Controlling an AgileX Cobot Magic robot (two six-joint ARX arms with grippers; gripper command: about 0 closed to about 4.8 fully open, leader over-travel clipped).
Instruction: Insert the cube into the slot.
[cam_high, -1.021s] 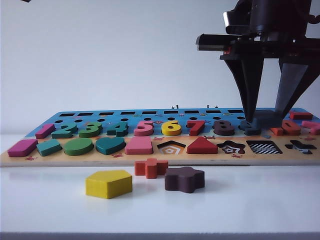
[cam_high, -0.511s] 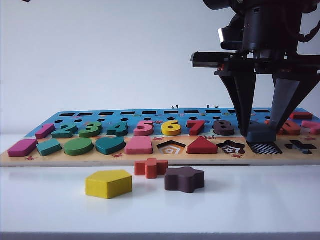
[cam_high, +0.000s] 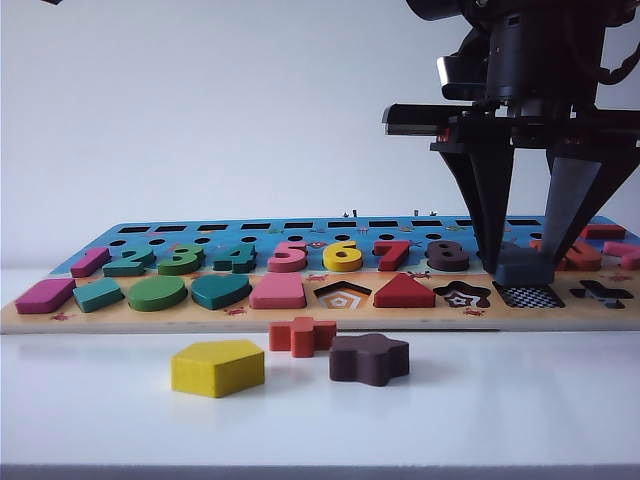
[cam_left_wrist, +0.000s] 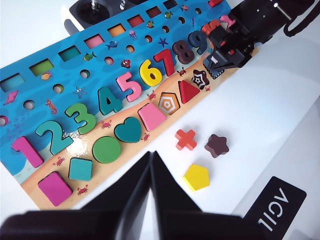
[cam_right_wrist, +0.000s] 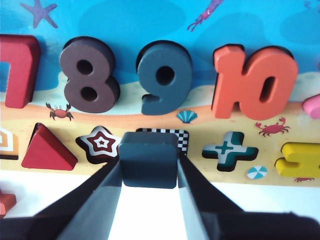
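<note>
White tabletop (cam_high: 520, 400) bare along its front edge, left gripper (cam_left_wrist: 151, 167) fingers clenched well back from the board (cam_high: 250, 318), right gripper (cam_right_wrist: 149, 165) fingers grasping the dark navy rounded-corner cube (cam_right_wrist: 148, 159), just above the checkerboard slot (cam_high: 530, 296).

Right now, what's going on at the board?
The right gripper holds the cube between its fingers, just above the checkerboard slot near the puzzle board's right end; it isn't seated yet. The left gripper is shut and waits off the board, above the table.
</note>
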